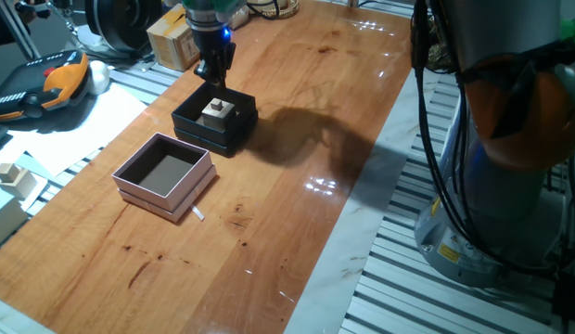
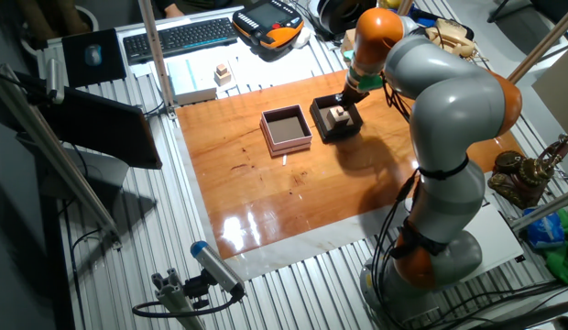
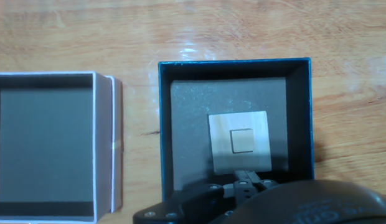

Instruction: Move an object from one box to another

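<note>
The small pale wooden cube sits in the middle of the black box, on a larger, thick pale wooden block on its grey floor. It also shows in the other fixed view and the hand view. The pink box stands just beside the black box, nearer the table's front, and nothing lies inside it. My gripper hangs just above the far edge of the black box, close to the cube and not touching it. Its fingers look closed together and hold nothing.
Two pale wooden blocks lie off the table to the left. A cardboard box stands behind the gripper. An orange and black pendant and a keyboard lie beyond the table. A small white scrap lies by the pink box.
</note>
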Robot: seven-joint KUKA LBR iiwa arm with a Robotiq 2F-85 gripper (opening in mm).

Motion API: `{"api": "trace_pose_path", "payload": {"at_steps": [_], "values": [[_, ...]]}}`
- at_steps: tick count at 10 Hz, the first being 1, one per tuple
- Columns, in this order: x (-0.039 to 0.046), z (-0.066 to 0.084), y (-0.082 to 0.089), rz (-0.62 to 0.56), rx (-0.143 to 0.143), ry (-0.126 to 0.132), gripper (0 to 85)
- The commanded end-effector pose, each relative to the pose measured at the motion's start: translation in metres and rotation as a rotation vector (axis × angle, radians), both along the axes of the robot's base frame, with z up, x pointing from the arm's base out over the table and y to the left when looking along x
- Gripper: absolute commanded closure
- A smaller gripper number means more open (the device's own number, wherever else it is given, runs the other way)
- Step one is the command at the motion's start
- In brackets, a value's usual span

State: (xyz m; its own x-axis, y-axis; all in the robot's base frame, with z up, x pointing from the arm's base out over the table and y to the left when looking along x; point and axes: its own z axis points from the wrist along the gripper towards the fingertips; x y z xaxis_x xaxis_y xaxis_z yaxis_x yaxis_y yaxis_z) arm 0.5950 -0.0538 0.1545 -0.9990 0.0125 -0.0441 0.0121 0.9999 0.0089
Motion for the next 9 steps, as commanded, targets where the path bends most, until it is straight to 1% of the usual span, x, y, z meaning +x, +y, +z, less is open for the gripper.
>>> {"api": "trace_pose_path", "payload": {"at_steps": [1,5,6,9], "values": [[0.0000,0.0000,-0.0001,0.000,0.006,0.002,85.0],[-0.0001,0.0006,-0.0018,0.000,-0.005,-0.002,85.0],[0.0000,0.0010,-0.0021,0.000,0.004,-0.001,85.0],[0.0006,0.0010,-0.0018,-0.003,-0.004,-0.005,85.0]]}}
